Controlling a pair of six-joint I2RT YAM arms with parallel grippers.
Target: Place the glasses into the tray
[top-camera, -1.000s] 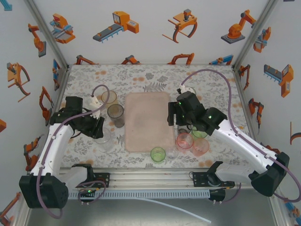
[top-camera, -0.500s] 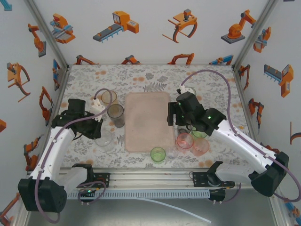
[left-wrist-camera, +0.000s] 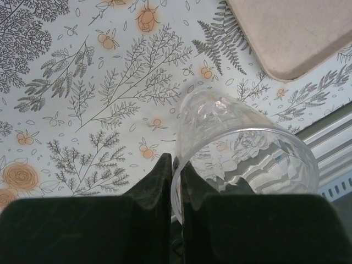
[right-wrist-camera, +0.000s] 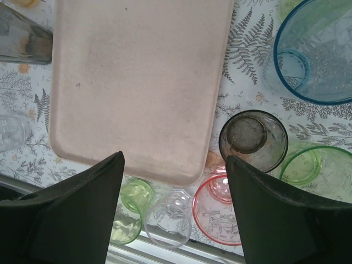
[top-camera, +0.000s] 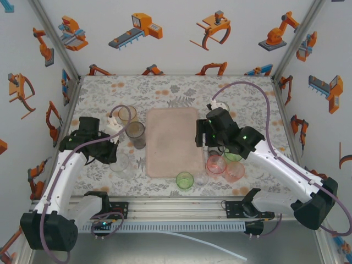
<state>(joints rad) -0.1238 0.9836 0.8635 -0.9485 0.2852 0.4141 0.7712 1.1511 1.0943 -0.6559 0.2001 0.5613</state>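
Glass (left-wrist-camera: 242, 148), clear, rim pinched in left gripper (left-wrist-camera: 176, 163); right gripper (right-wrist-camera: 175, 159) apart above tray (right-wrist-camera: 137, 82) edge.

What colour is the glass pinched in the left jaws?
Clear glass, no tint; best in the left wrist view.

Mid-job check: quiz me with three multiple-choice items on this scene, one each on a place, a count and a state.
1. The clear glass at the left gripper sits: A left of the tray; B in it; C right of it.
2. Glasses in the tray: A none; B two; C five.
3. Left gripper: A wide open; B shut on the clear glass's rim; C shut on nothing.
Key: A, it stands off the tray's left edge; A, tray bare; B, fingers pinch the rim.
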